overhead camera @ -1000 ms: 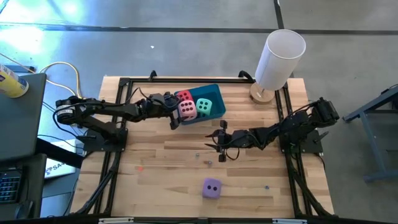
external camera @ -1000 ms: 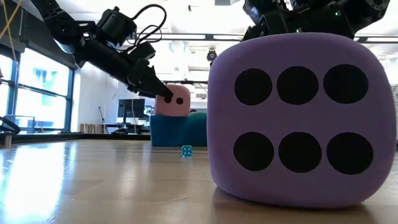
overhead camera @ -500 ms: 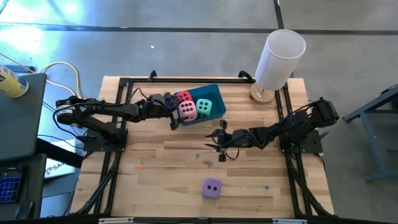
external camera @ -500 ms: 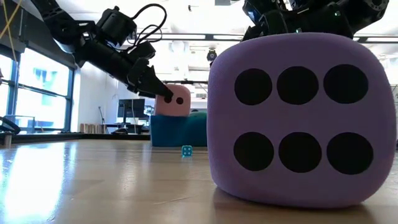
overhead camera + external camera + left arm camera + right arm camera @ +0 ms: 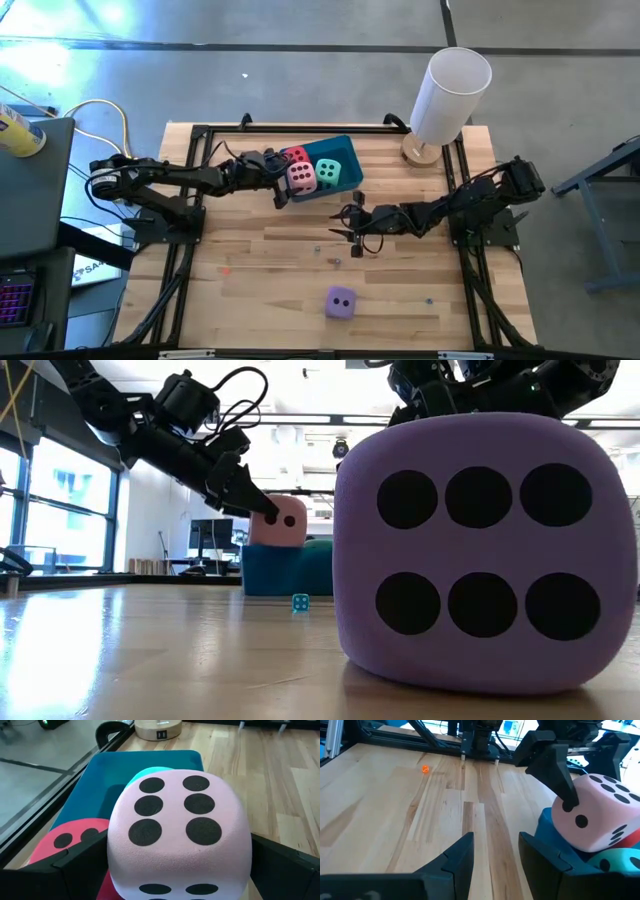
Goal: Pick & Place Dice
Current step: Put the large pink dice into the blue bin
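Moved: almost nothing; in the high view the right gripper (image 5: 352,228) has drifted slightly toward the blue bin (image 5: 345,150), and all dice lie as they did a second ago
High view: left gripper (image 5: 290,182) stays at the bin's near edge, jaws spread wide around the pink die (image 5: 301,177); red die (image 5: 296,155) and teal die (image 5: 329,172) sit in the bin; purple die (image 5: 340,302) lies alone on the table (image 5: 250,280), well apart
Low view: purple die (image 5: 485,550) fills the foreground, untouched
Left wrist view: pink die (image 5: 177,830) rests on the others, fingers (image 5: 75,865) flanking it
Right wrist view: fingers (image 5: 462,855) part-closed, holding nothing
Meaning: pink looks just released; purple remains to fetch
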Controlling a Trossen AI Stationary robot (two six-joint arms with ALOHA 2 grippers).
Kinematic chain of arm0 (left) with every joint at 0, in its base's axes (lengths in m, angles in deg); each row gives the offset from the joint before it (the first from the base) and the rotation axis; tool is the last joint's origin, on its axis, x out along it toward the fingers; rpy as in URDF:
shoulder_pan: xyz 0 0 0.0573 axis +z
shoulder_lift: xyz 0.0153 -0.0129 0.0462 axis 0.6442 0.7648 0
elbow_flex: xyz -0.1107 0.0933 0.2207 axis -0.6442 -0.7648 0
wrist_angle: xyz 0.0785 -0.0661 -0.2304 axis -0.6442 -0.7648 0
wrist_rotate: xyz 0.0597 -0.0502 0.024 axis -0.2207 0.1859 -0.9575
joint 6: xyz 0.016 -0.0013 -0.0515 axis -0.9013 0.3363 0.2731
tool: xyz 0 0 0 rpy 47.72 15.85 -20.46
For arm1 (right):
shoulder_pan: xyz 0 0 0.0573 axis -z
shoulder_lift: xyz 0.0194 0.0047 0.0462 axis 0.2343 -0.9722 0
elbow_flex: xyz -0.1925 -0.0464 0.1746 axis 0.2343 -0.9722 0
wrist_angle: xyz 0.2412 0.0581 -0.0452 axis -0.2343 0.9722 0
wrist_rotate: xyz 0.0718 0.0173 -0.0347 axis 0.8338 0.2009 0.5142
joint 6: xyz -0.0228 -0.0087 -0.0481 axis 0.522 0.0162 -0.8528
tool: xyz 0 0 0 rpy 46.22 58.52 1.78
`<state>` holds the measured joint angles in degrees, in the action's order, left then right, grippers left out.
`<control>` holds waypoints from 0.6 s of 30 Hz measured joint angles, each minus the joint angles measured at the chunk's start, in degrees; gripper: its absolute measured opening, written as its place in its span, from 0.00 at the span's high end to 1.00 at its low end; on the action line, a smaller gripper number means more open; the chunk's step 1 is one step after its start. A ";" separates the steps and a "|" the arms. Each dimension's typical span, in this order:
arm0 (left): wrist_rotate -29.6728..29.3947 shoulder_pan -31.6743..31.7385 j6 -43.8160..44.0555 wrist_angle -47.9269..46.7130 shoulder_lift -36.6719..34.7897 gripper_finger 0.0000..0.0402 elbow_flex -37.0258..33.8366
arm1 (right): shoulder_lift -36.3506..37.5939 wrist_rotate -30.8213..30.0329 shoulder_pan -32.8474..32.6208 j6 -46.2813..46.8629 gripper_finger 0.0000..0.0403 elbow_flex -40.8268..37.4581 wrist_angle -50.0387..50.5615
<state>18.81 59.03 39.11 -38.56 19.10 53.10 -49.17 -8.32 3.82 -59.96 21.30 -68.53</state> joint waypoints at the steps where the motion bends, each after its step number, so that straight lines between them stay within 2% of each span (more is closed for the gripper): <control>1: -0.06 0.00 0.02 0.00 0.00 0.01 0.00 | 0.00 0.02 0.05 0.27 0.64 0.00 0.04; 8: -6.26 0.00 2.88 0.05 -0.02 0.01 0.00 | 0.00 0.03 0.03 0.46 0.64 0.00 0.09; 18: -5.84 -0.11 0.89 0.04 -0.02 0.01 0.00 | 0.00 0.04 0.01 0.46 0.64 0.00 0.04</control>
<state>12.98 58.92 40.00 -38.51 19.07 53.10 -49.17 -8.28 3.83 -59.50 21.30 -68.49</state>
